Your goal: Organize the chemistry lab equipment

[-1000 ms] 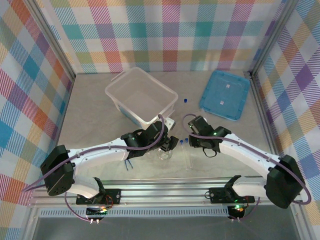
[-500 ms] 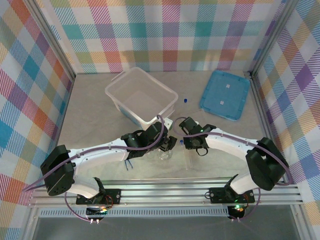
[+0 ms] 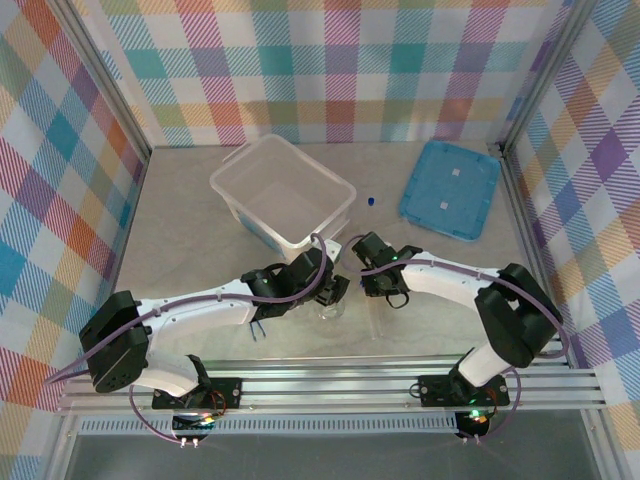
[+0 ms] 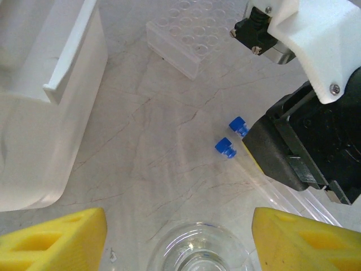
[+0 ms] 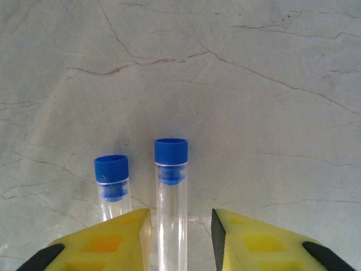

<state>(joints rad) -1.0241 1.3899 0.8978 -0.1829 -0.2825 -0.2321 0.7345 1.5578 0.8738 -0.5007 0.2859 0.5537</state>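
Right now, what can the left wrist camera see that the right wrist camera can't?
Left wrist camera: the plastic box, a clear rack with round holes, the right arm, and the glass flask between the open left gripper's fingers. Right wrist camera: the right gripper up close, its yellow fingers either side of one blue-capped tube, not touching. Both: that tube and its neighbour, lying side by side on the marbled table.

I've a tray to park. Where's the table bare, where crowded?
Bare: the table left of the large translucent plastic box; between it and the flat blue lid, save a small blue cap and a clear rack. Crowded: centre front, where left tool, right tool, clear glass flask and blue-capped tubes meet.
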